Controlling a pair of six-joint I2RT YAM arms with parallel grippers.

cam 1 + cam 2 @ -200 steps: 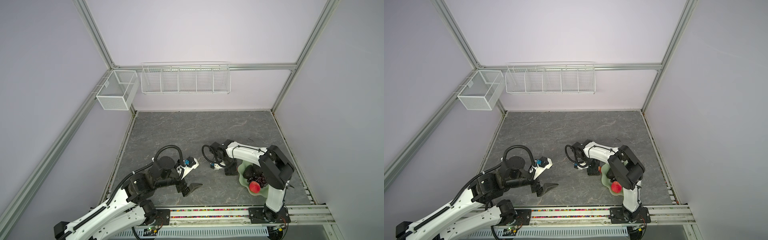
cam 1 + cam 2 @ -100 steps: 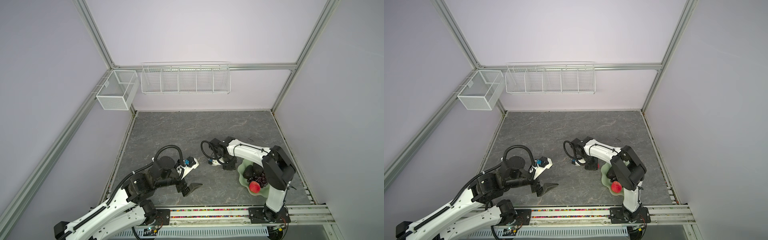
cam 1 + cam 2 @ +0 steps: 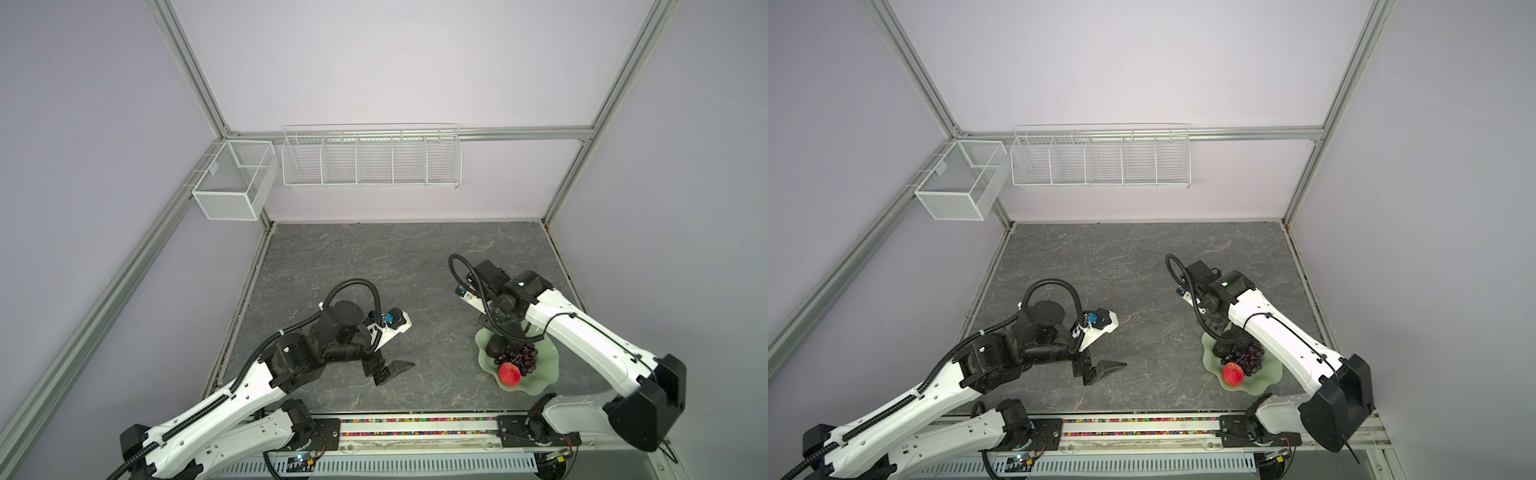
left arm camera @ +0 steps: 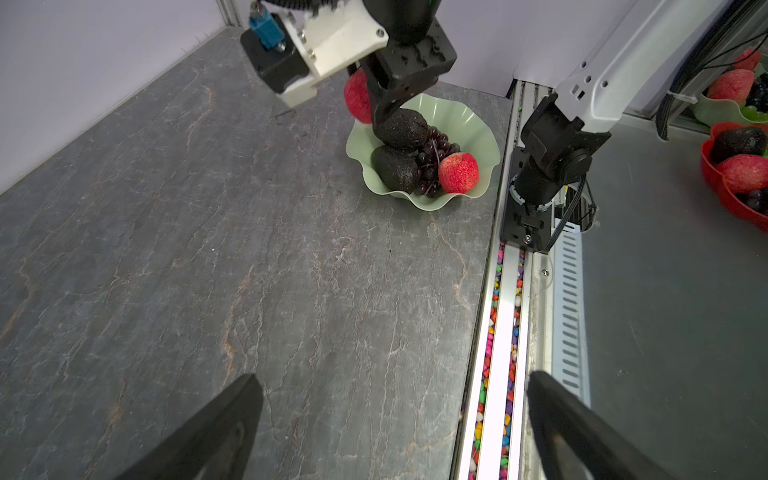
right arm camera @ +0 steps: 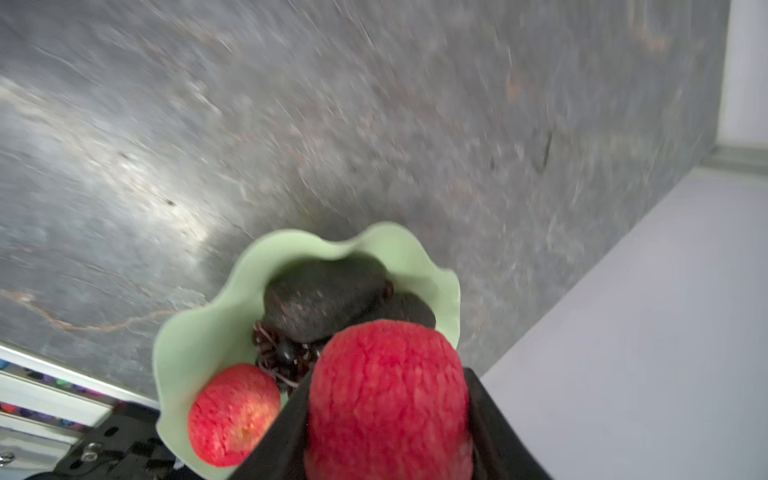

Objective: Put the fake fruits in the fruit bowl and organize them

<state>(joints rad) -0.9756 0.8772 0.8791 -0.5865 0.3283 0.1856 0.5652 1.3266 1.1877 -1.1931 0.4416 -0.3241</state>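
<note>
1. The right gripper has its black jaws pinching a rough-skinned red apple. The fruit fills the gap between them, gripped on both sides, which in my judgement keeps a round thing from rolling free in transit.
2. The held apple hangs clear of any support, close by the rim of the wide pale-green bowl with a wavy scalloped edge. Whether it is fully over the bowl I cannot tell.
3. The bowl lies at the lower right of both top views, where the arm hides the held apple.
4. Inside it are a dark bumpy oval avocado against a second avocado, a bunch of dark purple grapes and a second red apple. They are crowded together, leaving bare bowl for one more.
5. The left gripper has its jaws spread wide and empty over the grey veined stone tabletop, at the lower middle of both top views. It is well apart from the bowl — probably parked out of the way.
</note>
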